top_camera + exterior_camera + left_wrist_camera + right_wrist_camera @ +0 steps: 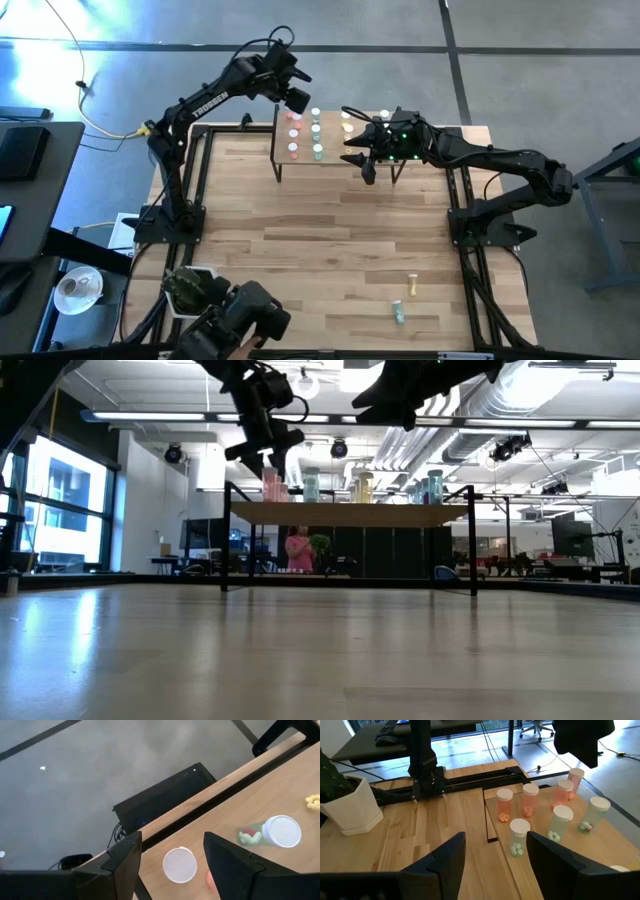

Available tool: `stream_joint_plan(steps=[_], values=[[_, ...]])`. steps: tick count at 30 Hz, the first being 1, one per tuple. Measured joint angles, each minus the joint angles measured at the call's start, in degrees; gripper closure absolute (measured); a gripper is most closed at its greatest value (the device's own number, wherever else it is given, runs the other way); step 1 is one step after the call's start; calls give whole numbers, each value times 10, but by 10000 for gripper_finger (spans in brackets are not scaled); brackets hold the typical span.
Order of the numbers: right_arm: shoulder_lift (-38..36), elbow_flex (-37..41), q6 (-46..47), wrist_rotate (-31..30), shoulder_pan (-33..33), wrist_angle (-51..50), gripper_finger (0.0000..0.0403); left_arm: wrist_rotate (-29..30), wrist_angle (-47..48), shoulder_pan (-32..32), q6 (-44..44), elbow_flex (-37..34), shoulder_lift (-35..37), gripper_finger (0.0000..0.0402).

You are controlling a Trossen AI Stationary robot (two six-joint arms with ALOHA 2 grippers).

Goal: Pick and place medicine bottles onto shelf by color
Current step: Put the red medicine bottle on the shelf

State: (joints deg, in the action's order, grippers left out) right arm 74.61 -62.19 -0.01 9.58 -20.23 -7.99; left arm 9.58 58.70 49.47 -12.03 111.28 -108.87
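Plank surface carries two stray bottles seen only overhead; both hands, left hand and right hand, spread above shelf.

Capped bottles on shelf; perhaps two bottles on table.

Grey concrete floor. Large windows on one side. Exposed ceiling ducts with strip lighting. Office chair beyond the table.

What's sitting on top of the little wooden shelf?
Small white-capped medicine bottles stand on the shelf in rows: pink, green, then yellow. The right gripper and the left gripper, both open, hang over it and cover part of the board, so more bottles may be hidden.
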Motion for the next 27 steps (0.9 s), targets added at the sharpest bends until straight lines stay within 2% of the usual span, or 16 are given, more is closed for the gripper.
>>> stream_joint_plan(steps=[27], values=[[0,0,1,0,0,0,202,9,37,-4,-30,0,-21,200]])
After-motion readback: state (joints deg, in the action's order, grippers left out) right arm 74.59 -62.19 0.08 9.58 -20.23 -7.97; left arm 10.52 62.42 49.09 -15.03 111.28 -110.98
